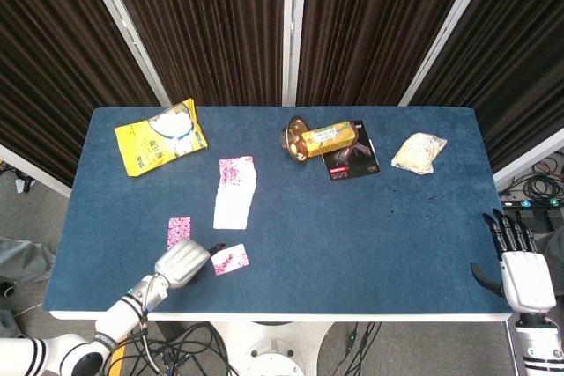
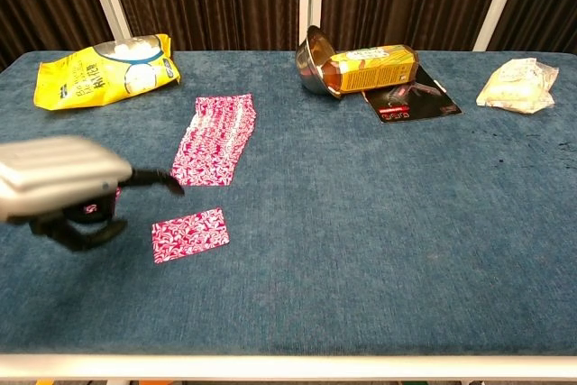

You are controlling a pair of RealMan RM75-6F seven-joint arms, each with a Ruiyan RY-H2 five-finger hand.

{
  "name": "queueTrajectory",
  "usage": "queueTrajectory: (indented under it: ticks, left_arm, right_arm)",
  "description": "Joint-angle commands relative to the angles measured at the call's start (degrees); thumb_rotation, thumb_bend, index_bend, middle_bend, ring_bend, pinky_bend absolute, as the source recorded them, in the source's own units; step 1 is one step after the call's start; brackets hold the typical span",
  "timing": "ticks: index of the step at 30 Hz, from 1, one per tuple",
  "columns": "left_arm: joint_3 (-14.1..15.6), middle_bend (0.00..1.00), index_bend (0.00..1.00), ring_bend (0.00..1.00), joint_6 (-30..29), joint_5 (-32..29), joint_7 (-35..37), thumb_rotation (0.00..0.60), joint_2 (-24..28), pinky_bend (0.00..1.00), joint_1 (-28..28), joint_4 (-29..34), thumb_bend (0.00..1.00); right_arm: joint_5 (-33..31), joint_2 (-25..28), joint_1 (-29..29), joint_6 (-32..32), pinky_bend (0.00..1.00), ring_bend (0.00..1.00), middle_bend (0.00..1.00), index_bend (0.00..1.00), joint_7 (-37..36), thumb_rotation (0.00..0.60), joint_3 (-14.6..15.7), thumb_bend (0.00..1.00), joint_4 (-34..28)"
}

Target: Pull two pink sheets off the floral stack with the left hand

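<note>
The left robot hand [image 1: 181, 262] hovers low, back upward, one dark fingertip [image 2: 171, 182] extended forward, holding nothing. The right robot hand [image 1: 522, 268] hangs with fingers spread, pointing forward.

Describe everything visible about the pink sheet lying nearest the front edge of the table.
The loose pink sheet is a small flat rectangle, pink with a fine white floral print, thin like paper or tissue. It lies flat and slightly skewed on the blue table, apart from the floral stack behind it. The left hand hovers at its left with one dark fingertip extended, not touching it. Nothing rests on the sheet.
</note>
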State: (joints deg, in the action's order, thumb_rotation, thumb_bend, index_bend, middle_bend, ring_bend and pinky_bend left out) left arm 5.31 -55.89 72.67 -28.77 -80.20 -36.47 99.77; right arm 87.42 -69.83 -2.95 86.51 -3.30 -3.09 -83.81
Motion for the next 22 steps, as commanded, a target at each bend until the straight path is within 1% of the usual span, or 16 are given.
queueTrajectory:
  ticks: [1,3,4,5,6,7,8,9,10,11,12,13,14,16,19,22]
  left_arm:
    - [-1.6,0.97,0.19,0.92,-7.5,5.5,3.6,0.600,0.6,0.89,3.1,-3.3,0.57]
    - [-2.0,0.92,0.21,0.88,-11.5,6.7,3.6,0.600,0.7,0.86,5.0,-6.0,0.56]
    - [-2.1,0.85,0.21,0.80,-13.0,6.7,3.5,0.600,0.7,0.82,5.9,-7.1,0.54]
    - [-2.1,0.70,0.21,0.65,-14.0,6.3,3.6,0.600,0.9,0.73,6.8,-7.9,0.51]
    - [-1.9,0.50,0.19,0.43,-14.6,5.1,3.6,0.600,1.4,0.58,8.0,-8.5,0.46]
    - [-1.8,0.35,0.18,0.28,-14.9,3.9,3.0,0.600,2.0,0.45,8.9,-8.5,0.42]
    - [-1.7,0.16,0.16,0.11,-15.6,2.9,2.6,0.592,2.6,0.28,9.8,-8.2,0.36]
    - [-1.8,0.05,0.14,0.02,-17.1,2.4,3.4,0.558,3.1,0.16,11.1,-7.9,0.31]
    - [-1.8,0.01,0.13,0.00,-18.6,2.5,4.6,0.529,3.1,0.11,12.3,-8.3,0.28]
    - [-1.7,0.00,0.12,0.00,-20.3,2.9,6.1,0.479,3.1,0.08,13.6,-8.9,0.26]
    - [-1.5,0.00,0.12,0.00,-22.5,3.5,7.9,0.446,3.0,0.07,15.3,-10.1,0.25]
    - [-1.5,0.00,0.12,0.00,-24.3,4.0,9.3,0.435,2.8,0.07,16.6,-11.1,0.24]
    - [-1.4,0.00,0.12,0.00,-26.5,4.3,10.9,0.432,2.5,0.07,18.3,-12.4,0.24]
    - [-1.5,0.00,0.12,0.00,-28.3,3.7,12.8,0.440,2.5,0.07,20.5,-13.5,0.24]
    - [-1.8,0.00,0.12,0.00,-30.0,2.8,14.6,0.446,3.5,0.07,22.9,-14.2,0.24]
    - [-2.1,0.00,0.12,0.00,-30.3,1.9,15.6,0.448,5.1,0.07,24.5,-13.8,0.24]
  right_arm:
    - [0.1,0.2,0.0,0.2,0.00,0.00,0.00,0.00,0.1,0.600,-0.1,0.21,-0.2]
    - [0.4,0.2,0.0,0.4,0.00,0.00,0.00,0.00,0.2,0.600,-0.1,0.21,-0.4]
    - [0.5,0.2,-0.1,0.5,0.00,0.00,0.00,0.00,0.3,0.600,-0.1,0.21,-0.5]
    - [0.6,0.2,-0.1,0.6,0.00,0.00,0.00,0.00,0.3,0.600,-0.1,0.21,-0.6]
    - [0.8,0.2,-0.1,0.6,0.00,0.00,0.00,0.00,0.4,0.600,0.0,0.21,-0.6]
    - [0.9,0.2,-0.1,0.6,0.00,0.00,0.00,0.00,0.3,0.600,0.0,0.21,-0.6]
    - [1.1,0.2,-0.2,0.7,0.00,0.00,0.00,0.00,0.2,0.600,0.1,0.21,-0.5]
    - [1.5,0.2,-0.2,0.7,0.00,0.00,0.00,0.00,0.0,0.600,0.2,0.20,-0.4]
    - [1.7,0.1,-0.3,0.8,0.00,0.00,0.00,0.00,-0.1,0.600,0.3,0.20,-0.2]
    - [2.0,0.1,-0.2,1.0,0.00,0.00,0.00,0.00,-0.3,0.600,0.3,0.20,0.0]
    - [2.3,-0.1,-0.2,1.4,0.00,0.00,0.00,0.00,-0.4,0.600,0.4,0.20,0.4]
    - [2.5,-0.1,-0.1,1.6,0.00,0.00,0.00,0.00,-0.5,0.600,0.5,0.20,0.7]
    - [2.7,-0.2,0.0,1.8,0.00,0.00,0.00,0.00,-0.7,0.600,0.6,0.20,1.2]
    - [3.0,-0.3,0.3,2.1,0.00,0.00,0.00,0.00,-0.9,0.600,1.0,0.20,1.9]
    - [2.9,-0.4,0.8,2.4,0.00,0.00,0.00,0.00,-1.6,0.600,1.4,0.20,2.8]
    - [1.9,-0.6,1.0,1.9,0.00,0.00,0.00,0.00,-2.8,0.600,1.3,0.20,3.1]
